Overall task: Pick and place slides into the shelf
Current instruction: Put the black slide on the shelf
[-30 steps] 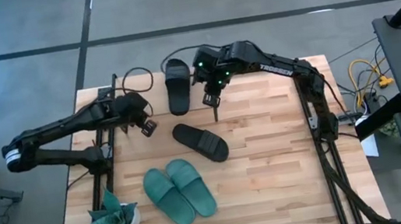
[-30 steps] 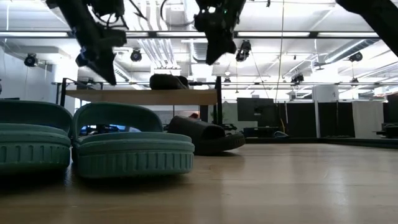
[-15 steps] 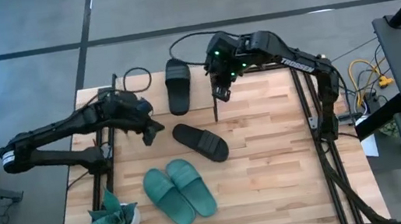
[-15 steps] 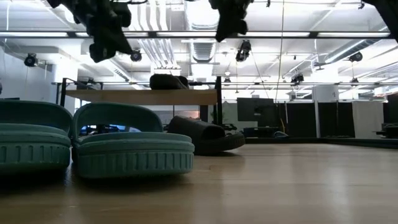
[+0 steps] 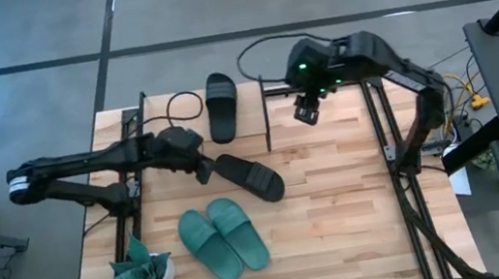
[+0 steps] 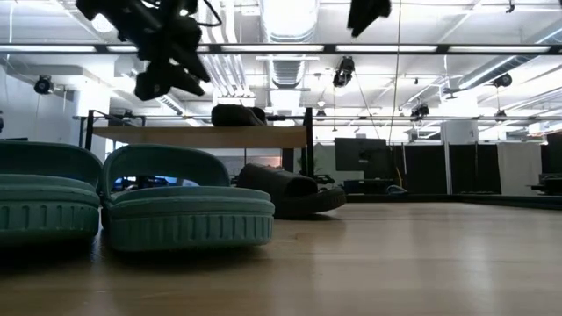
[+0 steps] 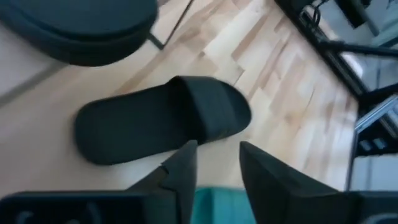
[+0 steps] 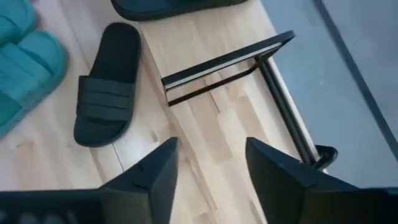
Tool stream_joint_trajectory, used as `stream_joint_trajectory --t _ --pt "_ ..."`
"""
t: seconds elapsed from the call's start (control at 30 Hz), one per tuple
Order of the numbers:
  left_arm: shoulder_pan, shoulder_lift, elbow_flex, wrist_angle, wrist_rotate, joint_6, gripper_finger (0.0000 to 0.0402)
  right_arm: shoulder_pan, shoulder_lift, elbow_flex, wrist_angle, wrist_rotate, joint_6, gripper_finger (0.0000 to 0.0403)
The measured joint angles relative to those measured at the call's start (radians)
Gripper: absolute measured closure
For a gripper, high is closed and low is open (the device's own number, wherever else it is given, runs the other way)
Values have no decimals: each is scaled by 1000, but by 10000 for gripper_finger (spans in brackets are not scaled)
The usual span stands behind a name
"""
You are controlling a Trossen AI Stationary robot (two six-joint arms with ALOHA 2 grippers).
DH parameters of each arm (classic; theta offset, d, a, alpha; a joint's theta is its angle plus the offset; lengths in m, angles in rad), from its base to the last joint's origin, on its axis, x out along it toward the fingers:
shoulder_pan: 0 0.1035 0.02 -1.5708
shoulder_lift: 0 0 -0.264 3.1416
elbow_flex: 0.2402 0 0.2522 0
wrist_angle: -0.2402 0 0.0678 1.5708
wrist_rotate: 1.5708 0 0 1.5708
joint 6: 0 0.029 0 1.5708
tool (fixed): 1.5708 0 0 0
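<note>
While both arms hang above the bench (image 5: 337,205), the scene reads:

Loose black slide (image 5: 249,177): flat on the bench near its middle, long axis diagonal, one end toward the left gripper (image 5: 203,170), the other toward the bench's right front.
Shelf (image 5: 196,108): at the bench's far edge; 1 black slide (image 5: 222,107) lies on its top board, long axis running front to back.
Teal pair (image 5: 223,239): side by side, touching, near the front, both angled alike.
Left fingers (image 7: 183,168): parted, holding nothing, well above the bench, short of the loose black slide.
Right gripper (image 5: 307,112): raised near the shelf's right end, fingers (image 8: 155,171) spread, empty.
Hard to make out: the shelf's lower tier.
</note>
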Motion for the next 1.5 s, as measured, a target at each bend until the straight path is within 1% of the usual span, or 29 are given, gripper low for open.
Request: stream_joint_trajectory --t 0.1,0.2,0.3,0.43,0.63,0.77,1.0,1.37,1.5 --pt "-35 72 0 75 0 -17 261 0 -62 -20 -5 3 1 202" --pt "-69 155 2 136 2 -16 247 0 -139 -67 -4 10 18 190" --pt "-88 237 6 207 -3 -17 245 0 -218 -140 5 28 30 186" --pt "-92 326 21 242 -41 -42 244 0 -322 -260 45 28 41 186" --pt "-92 418 56 258 -50 -57 244 0 -455 -434 109 27 44 186" --pt "-92 471 65 280 -50 -73 244 0 -518 -514 135 26 62 186" --pt "-93 535 91 322 -49 -98 244 0 -578 -586 148 25 75 186" --pt "-93 575 100 323 -44 -96 244 0 -581 -589 184 25 79 186" --pt "-96 577 99 330 -16 -96 247 0 -579 -589 201 25 72 187"
